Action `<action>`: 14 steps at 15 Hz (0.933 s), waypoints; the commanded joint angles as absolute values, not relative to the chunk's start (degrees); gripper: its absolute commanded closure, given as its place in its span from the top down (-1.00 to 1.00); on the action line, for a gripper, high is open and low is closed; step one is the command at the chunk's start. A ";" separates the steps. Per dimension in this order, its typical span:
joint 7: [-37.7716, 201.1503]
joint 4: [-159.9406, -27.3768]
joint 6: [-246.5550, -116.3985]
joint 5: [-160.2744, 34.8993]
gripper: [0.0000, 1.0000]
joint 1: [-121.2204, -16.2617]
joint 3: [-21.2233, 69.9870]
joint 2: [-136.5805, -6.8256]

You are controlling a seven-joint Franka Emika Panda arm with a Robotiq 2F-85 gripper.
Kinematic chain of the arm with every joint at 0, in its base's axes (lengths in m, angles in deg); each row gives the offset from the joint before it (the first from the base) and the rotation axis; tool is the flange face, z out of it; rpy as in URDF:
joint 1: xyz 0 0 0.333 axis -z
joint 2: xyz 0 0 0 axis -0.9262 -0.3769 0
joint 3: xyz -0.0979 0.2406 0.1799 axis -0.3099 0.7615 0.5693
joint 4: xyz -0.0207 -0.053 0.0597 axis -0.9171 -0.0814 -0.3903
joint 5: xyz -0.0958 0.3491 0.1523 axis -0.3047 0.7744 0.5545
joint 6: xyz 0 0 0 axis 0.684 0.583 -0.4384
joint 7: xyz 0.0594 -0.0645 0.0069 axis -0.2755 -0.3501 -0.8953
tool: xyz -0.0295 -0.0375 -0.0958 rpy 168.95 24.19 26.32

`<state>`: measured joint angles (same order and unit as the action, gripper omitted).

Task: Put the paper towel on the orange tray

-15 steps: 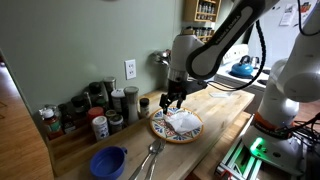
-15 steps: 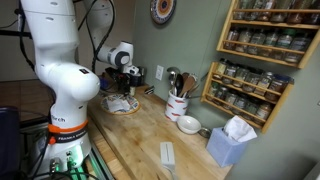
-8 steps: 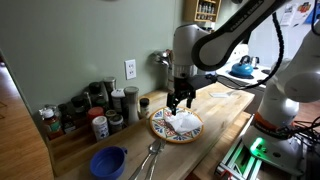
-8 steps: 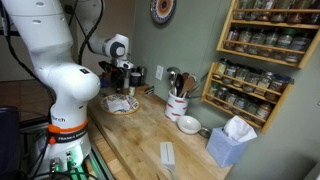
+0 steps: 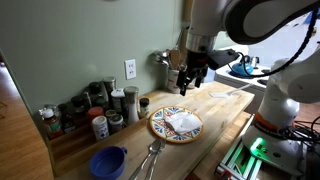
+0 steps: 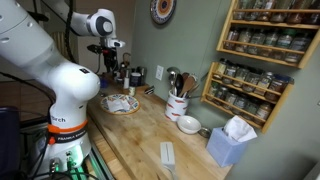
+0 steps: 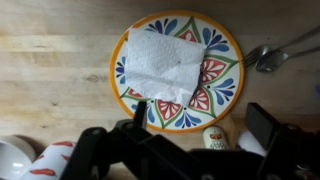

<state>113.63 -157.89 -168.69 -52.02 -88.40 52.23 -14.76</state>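
Wrist view: the paper towel [image 7: 165, 62] lies flat on the orange tray [image 7: 205, 100], our fingers [image 7: 265, 125] wide and empty above it. The loose sheet could slide off, we reckon, if a low sweep brushes it.

Your wooden counter [image 5: 228, 104] holds the orange tray [image 5: 152, 125], with a blue bowl [image 5: 109, 161], a fork and a spoon near it. Jars [image 5: 100, 108] stand by the wall. In an exterior view, a white bowl [image 6: 188, 124] and a tissue box [image 6: 231, 142] sit on it too.

White glossy rounded arm [image 6: 60, 80], black cables [image 6: 72, 12], dark lettering on base [image 6: 62, 128]; black tool [image 5: 187, 86].
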 commanded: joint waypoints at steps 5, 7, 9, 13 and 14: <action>92.60 -158.82 -170.07 -55.01 1.00 -87.46 45.24 -7.49; 85.26 -158.05 -168.88 -54.48 1.00 -87.64 41.30 -8.54; 78.48 -157.24 -167.17 -53.85 1.00 -88.02 37.83 -9.01; 72.18 -156.97 -164.38 -55.30 1.00 -87.46 36.80 -8.33; 71.14 -158.03 -165.87 -55.92 1.00 -87.68 37.61 -7.66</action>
